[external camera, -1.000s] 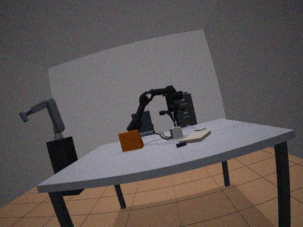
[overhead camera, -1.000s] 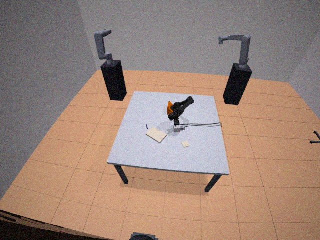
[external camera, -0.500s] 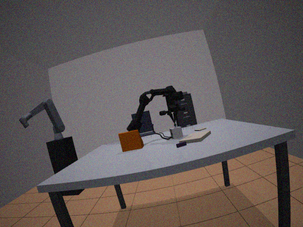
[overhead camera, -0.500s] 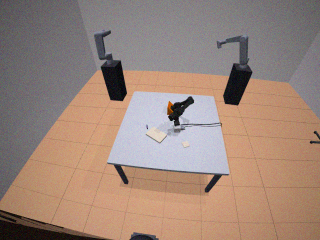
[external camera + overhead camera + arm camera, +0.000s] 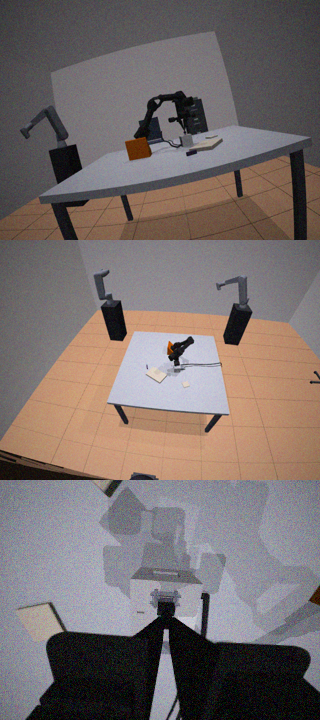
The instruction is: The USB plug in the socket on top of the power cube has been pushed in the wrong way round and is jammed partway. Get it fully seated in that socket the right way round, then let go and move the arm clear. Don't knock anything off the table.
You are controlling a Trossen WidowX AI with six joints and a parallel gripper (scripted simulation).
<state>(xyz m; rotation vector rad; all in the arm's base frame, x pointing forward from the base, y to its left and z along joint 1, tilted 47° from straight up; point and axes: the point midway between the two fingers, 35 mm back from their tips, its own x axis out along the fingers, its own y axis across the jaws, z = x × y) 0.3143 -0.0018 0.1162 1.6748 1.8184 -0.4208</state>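
Observation:
The pale grey power cube (image 5: 177,370) (image 5: 188,141) (image 5: 140,596) stands on the table. In the wrist view a metallic socket (image 5: 157,596) shows on its top. My gripper (image 5: 177,364) (image 5: 184,132) (image 5: 166,622) points down just above the cube's top, its fingers nearly together, shut on the black USB plug (image 5: 166,608). The plug is upright over the socket's near part. Its lower end is hidden, so how deep it sits and which way round it is cannot be told.
A black cable (image 5: 201,364) (image 5: 171,145) (image 5: 205,617) runs beside the cube. A pale board (image 5: 156,374) (image 5: 206,145), a small pale tile (image 5: 185,384) (image 5: 211,136) (image 5: 42,621), an orange block (image 5: 169,348) (image 5: 138,149) and a small dark stick (image 5: 147,366) (image 5: 191,153) lie around it.

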